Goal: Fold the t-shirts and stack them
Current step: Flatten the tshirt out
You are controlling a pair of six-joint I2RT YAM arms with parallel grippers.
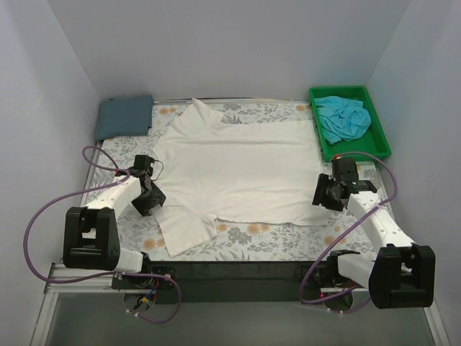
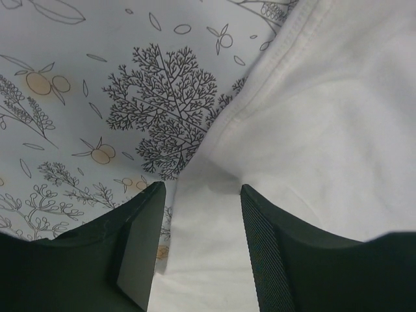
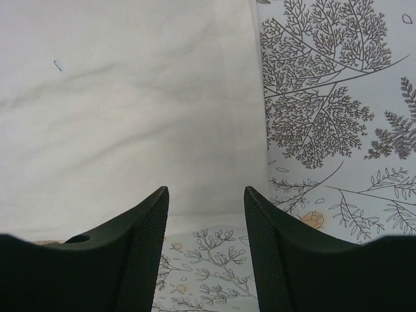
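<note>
A cream-white t-shirt (image 1: 238, 169) lies spread flat on the floral table cover (image 1: 288, 241), collar toward the left. My left gripper (image 1: 157, 194) sits low at the shirt's left side, where the near sleeve meets the body. Its jaws stand open over white cloth (image 2: 214, 260) (image 2: 203, 188). My right gripper (image 1: 321, 193) hovers open over the shirt's right near corner (image 3: 195, 188), the hem edge (image 3: 208, 221) between its fingers. A slate blue-grey t-shirt (image 1: 124, 117) lies folded at the back left. A turquoise t-shirt (image 1: 344, 119) is bunched in the green bin (image 1: 321, 148).
The green bin stands at the back right corner, close behind my right arm. White walls close in the table on three sides. Purple cables (image 1: 43, 209) loop beside both arm bases. Bare floral cover (image 2: 97, 97) shows along the near edge and left of the shirt.
</note>
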